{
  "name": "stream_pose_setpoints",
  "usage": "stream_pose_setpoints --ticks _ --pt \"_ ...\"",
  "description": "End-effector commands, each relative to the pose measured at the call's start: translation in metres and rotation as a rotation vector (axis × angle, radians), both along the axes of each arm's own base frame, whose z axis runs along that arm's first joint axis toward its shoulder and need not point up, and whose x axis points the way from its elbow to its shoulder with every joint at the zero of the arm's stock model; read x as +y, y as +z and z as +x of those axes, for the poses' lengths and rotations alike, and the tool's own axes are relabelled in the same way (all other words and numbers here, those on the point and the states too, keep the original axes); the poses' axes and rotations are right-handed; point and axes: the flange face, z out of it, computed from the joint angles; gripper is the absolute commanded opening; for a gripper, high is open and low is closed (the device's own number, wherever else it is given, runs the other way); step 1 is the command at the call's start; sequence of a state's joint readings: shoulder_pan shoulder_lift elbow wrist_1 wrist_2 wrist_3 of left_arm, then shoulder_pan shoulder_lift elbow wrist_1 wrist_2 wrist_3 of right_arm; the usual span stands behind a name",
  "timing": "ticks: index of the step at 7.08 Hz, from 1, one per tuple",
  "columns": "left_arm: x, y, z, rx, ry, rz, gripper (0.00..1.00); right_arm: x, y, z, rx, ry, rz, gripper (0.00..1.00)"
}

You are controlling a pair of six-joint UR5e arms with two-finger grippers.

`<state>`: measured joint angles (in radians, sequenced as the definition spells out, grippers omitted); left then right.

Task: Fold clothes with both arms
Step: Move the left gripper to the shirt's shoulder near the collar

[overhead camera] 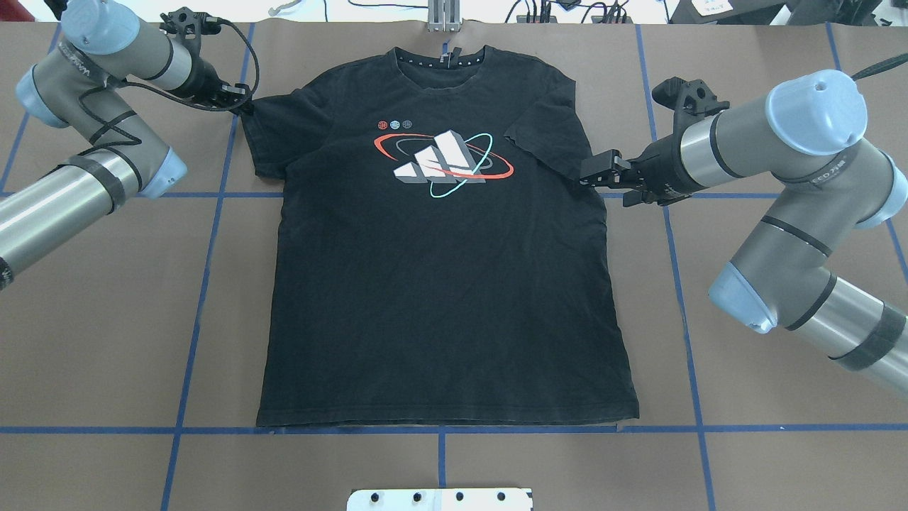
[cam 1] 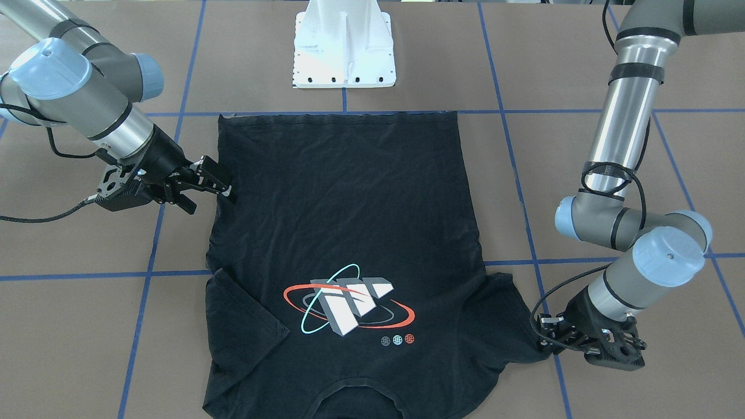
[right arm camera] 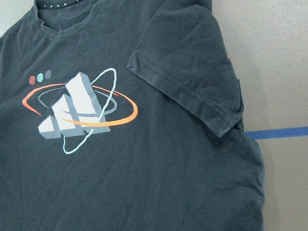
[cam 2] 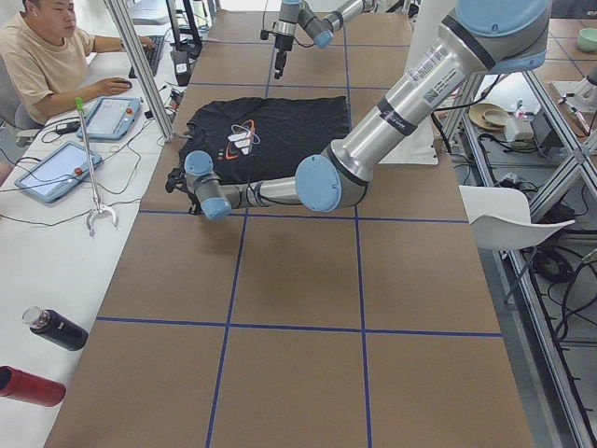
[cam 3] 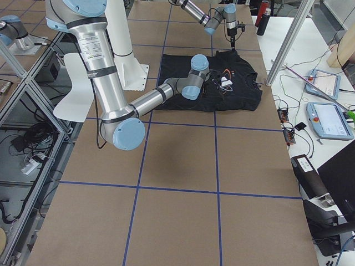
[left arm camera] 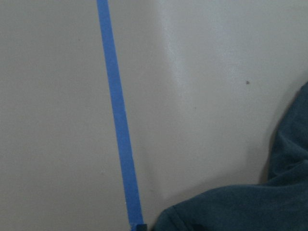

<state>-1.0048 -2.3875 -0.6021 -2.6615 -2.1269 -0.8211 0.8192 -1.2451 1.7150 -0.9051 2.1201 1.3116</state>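
Pedestal base [overhead camera: 440, 499] sits at the table's [overhead camera: 106, 319] near edge, cropped by the frame. At far left, the left gripper [overhead camera: 240, 101] is low, right at the tip of the T-shirt's [overhead camera: 440, 298] left-side sleeve [overhead camera: 273, 138]. Its fingertips merge with the black cloth, so I can't tell whether the jaws are gripping or free. The left wrist view gives only bare table, a blue tape line [left arm camera: 118, 120] and a corner of dark fabric.

Shirt is black, short-sleeved, flat and face up mid-table, lightly wrinkled. Its collar [overhead camera: 454, 60] points to the far edge and the hem lies along a tape line just short of the base. Chest print [overhead camera: 443, 162]: white-grey blocks, red and teal ellipses, three small dots beside them. The right-side sleeve [overhead camera: 546, 138] is folded in over the body, cuff corner near the print. The right gripper [overhead camera: 594, 170] is at the shirt's right edge by that sleeve, jaws apparently spread, holding nothing. The collar is cut off in the front-facing view.
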Motion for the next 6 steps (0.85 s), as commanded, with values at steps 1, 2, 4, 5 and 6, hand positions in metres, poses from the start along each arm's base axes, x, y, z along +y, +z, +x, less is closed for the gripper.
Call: stream_pose_setpoints --ticks 1,2,4,5,6 --pt "0.0 0.002 0.0 -0.002 -0.001 -0.003 0.19 0.0 0.004 0.0 0.005 0.0 -0.005 1.0" --pt "-0.001 -0.001 -0.001 0.003 -0.004 -0.003 0.0 0.001 0.004 0.0 0.005 -0.001 -0.005 1.0" --pt "0.006 -0.003 -0.031 0.037 -0.009 0.019 0.0 0.001 0.003 -0.001 0.004 0.0 -0.003 1.0" --pt "0.027 -0.005 -0.045 0.063 -0.015 0.042 0.0 0.001 0.001 0.0 0.001 0.0 0.0 1.0" --pt "0.038 -0.015 -0.051 0.096 -0.036 0.033 0.0 0.001 0.001 0.0 0.001 -0.002 0.001 1.0"
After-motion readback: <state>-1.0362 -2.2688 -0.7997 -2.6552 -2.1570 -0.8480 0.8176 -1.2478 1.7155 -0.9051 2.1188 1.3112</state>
